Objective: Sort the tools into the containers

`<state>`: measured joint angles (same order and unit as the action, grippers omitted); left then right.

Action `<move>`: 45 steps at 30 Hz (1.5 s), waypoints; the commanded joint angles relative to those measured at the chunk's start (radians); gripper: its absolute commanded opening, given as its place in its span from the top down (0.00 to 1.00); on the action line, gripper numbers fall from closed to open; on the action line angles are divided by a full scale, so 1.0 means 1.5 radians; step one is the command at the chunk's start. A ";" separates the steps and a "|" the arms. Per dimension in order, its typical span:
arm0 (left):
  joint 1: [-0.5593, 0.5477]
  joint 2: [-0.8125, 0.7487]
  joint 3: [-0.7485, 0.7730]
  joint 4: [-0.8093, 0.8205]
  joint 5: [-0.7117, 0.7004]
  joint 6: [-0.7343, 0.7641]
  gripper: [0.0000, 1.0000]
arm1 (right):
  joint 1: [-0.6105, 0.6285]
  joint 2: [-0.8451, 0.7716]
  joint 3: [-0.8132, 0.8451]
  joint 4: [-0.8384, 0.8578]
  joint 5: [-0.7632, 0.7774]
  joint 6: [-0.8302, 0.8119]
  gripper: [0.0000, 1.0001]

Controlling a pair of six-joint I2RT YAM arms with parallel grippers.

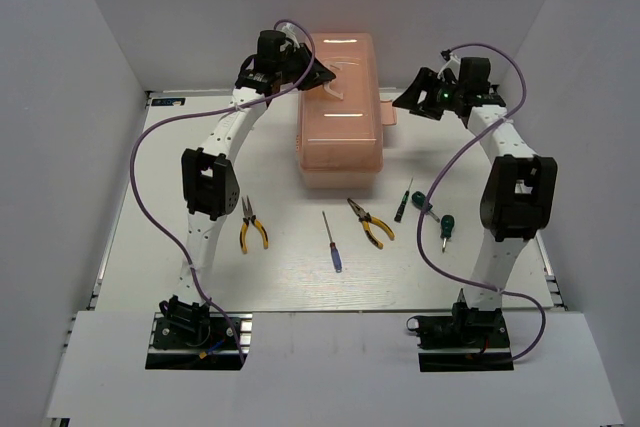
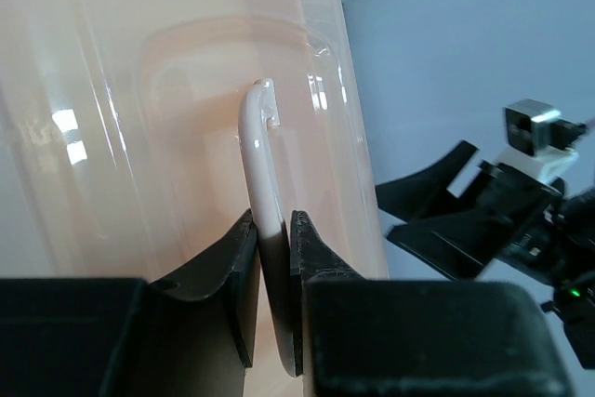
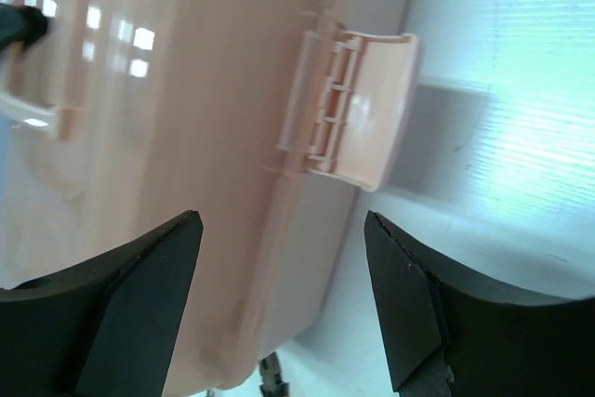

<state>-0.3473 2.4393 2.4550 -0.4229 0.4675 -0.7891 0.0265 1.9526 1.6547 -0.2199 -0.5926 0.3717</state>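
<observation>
The translucent peach-pink toolbox stands closed at the back middle. My left gripper is shut on its white lid handle, pinched between the fingers. My right gripper is open beside the box's right side, level with the side latch, which sticks out. On the table lie two yellow-and-black pliers, a blue-handled screwdriver, and green-and-black screwdrivers.
White walls enclose the table on three sides. The purple cables loop out from both arms. The tools lie in a row in front of the toolbox, between the two arms.
</observation>
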 commanded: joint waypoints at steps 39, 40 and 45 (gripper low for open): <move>0.086 -0.282 -0.196 -0.053 -0.006 0.063 1.00 | -0.096 0.167 0.012 0.204 -0.080 0.073 1.00; 0.111 -0.282 -0.196 -0.052 0.002 0.063 1.00 | -0.098 0.163 0.007 0.201 -0.078 0.067 1.00; 0.185 -0.282 -0.170 -0.104 0.017 0.070 1.00 | -0.106 0.159 -0.008 0.198 -0.068 0.053 1.00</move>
<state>-0.1581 2.1025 2.1700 -0.5705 0.4870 -0.7475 -0.0650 2.2475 1.6547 0.0277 -0.8062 0.5343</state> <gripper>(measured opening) 0.236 0.180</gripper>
